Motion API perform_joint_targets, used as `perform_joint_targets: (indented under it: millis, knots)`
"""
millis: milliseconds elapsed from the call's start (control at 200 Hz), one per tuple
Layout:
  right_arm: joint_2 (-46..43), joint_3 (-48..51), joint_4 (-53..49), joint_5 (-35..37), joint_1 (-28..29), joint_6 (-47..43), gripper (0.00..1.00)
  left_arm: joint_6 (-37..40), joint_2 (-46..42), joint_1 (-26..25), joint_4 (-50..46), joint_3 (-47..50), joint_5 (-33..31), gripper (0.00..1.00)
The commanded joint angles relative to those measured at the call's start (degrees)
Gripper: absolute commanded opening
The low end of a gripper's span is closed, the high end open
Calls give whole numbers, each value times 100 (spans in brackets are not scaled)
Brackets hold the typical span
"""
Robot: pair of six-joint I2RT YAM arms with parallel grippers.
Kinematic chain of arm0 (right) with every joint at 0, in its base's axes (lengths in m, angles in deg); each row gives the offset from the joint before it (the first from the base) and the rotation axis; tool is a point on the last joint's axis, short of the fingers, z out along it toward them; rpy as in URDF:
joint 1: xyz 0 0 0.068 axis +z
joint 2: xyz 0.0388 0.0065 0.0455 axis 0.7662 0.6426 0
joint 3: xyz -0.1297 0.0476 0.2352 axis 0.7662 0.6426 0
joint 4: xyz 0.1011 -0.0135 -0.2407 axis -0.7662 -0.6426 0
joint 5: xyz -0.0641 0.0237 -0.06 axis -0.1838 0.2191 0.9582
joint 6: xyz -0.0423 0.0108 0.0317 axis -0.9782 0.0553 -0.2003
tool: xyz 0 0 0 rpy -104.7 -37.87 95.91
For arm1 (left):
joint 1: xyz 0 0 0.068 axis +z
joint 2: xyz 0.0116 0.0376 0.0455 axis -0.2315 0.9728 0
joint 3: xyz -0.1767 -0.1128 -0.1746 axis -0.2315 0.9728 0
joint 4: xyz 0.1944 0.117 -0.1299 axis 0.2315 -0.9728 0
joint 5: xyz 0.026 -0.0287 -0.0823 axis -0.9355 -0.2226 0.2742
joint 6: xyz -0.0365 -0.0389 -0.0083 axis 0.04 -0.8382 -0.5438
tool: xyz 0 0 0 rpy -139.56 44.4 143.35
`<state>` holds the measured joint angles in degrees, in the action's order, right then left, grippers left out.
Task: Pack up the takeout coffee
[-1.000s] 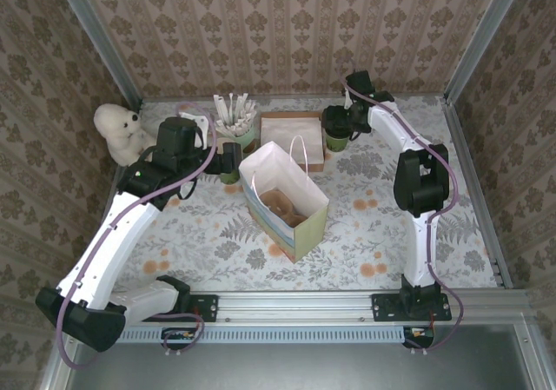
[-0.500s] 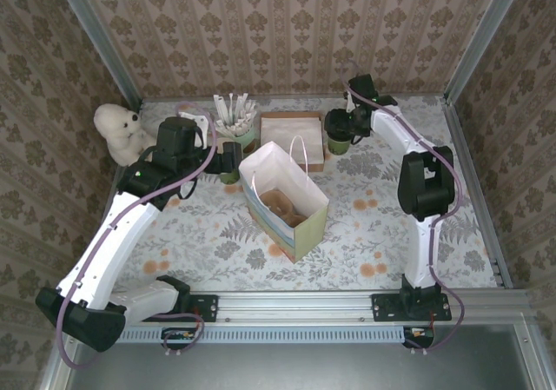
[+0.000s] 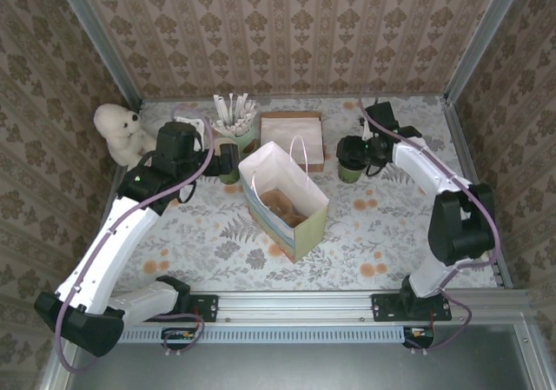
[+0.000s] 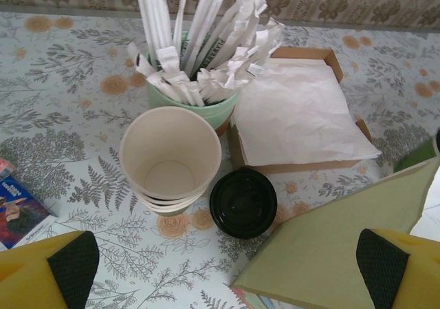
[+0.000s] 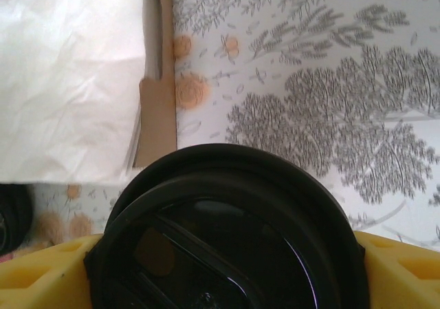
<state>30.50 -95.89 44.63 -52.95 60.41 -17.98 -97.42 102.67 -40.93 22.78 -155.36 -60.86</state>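
From above, the right pincer [image 3: 354,153] is clenched on the takeout coffee [image 3: 350,171], right of the open paper bag [image 3: 282,201] on the table [image 3: 217,234]. Carried across too low, it could clip the rim and topple the bag (nothing braces it).

Left wrist: the left pincer [image 4: 227,261] hangs released near a stack of open cups and a loose lid, the bag's edge close by.

Right wrist: yellow pads [image 5: 45,274] flank the lid [image 5: 227,240]; too tight, the lid might pop.

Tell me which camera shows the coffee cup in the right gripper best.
Top view: the cup, green side and black lid, clamped in the right gripper. Right wrist view shows its lid close up, cropped. Left wrist view's black disc is a loose lid.
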Motion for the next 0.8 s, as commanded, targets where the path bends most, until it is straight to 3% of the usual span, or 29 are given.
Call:
perform_joint_targets:
  millis: [0, 580, 795]
  knots:
    - [-492, 451, 126, -87, 158, 141, 83, -321, -292, 67, 235, 141, -263, 100]
    - [-1625, 1928, 459, 167, 726, 11, 85, -566, -780, 105, 445, 653, -198, 100]
    - [-1738, 1963, 280, 177, 798, -117, 92, -450, -843, 101, 409, 673, -215, 100]
